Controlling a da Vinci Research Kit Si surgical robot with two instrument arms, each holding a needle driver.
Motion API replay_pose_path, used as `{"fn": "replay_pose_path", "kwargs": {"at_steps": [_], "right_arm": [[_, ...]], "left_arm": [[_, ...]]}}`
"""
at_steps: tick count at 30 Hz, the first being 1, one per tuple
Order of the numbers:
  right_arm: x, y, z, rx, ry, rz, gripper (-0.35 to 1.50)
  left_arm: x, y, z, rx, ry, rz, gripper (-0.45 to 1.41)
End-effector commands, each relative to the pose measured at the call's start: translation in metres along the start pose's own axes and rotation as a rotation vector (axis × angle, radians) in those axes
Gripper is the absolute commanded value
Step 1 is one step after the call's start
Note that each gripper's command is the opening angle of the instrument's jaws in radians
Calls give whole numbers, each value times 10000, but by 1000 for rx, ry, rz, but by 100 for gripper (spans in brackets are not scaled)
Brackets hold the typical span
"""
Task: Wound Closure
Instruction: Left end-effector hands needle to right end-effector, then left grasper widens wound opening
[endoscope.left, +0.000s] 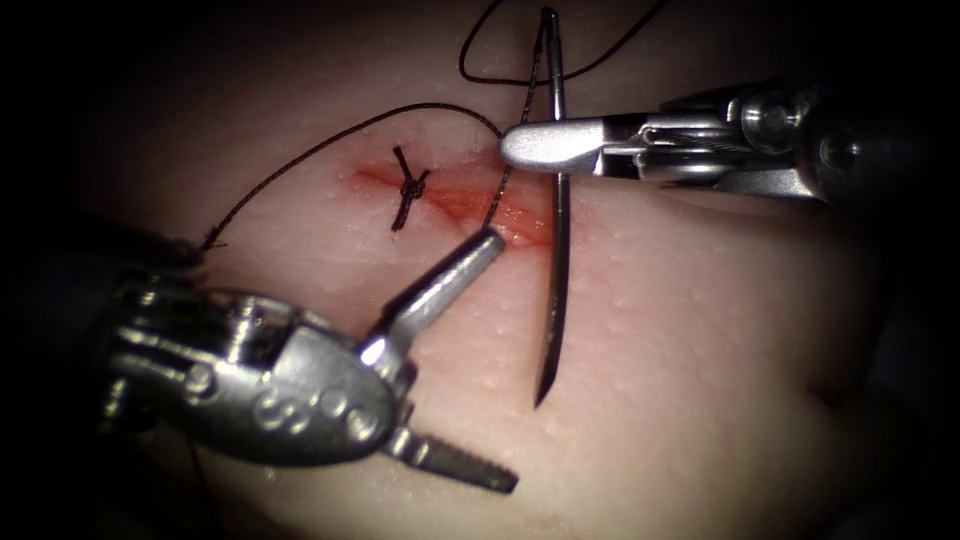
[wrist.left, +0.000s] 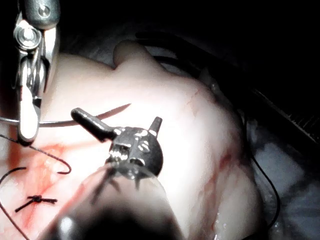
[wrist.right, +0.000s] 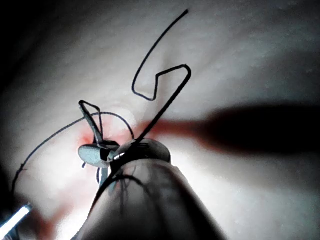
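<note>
My right tool is shut on the curved needle, about a third of the way from its thread end. The needle hangs over the right end of the cut, out of the tissue, with its tip free and pointing toward the near side. My left tool stands open and holds nothing, its upper jaw just below the cut beside the needle. Thread runs from the needle's end into the cut and trails off to the left. In the left wrist view, the left tool is open below the needle. The right wrist view shows the right tool clamped on the needle.
A tied stitch with short cut ends crosses the left part of the cut. Red fluid stains the cut's edges. Slack thread loops on the far tissue behind the needle, and it loops again in the right wrist view.
</note>
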Motion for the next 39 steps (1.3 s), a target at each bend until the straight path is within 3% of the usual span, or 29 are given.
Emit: {"fn": "replay_pose_path", "kwargs": {"at_steps": [1,2,3,5,7,12,19,25,28,39], "right_arm": [[-1,6,5,-2,15,-9,-35],[1,7,4,2,31,-17,-35],[2,7,4,5,48,-31,-35],[4,6,3,16,67,-74,-35],[7,4,2,27,86,-99,-35],[20,-1,-6,22,145,-160,-35],[23,-14,-10,19,192,-347,-35],[23,-14,-10,14,196,-412,-35],[23,-14,-10,13,200,-435,-35],[22,-15,-7,6,210,-523,-35]], "left_arm": [[-4,5,0,-23,18,-41,130],[-5,0,-7,-48,39,-83,120],[-9,-8,-17,-80,63,-131,54],[-19,-27,-27,-129,68,-176,-12],[-26,-37,-28,-163,55,-173,-45],[-43,-50,-18,-207,7,-193,-45],[-83,-69,27,-263,-234,-205,-45],[-106,-72,39,-342,-385,-194,-45],[-112,-72,40,-397,-433,-189,-45],[-123,-90,55,-426,-480,-201,-45]]}}
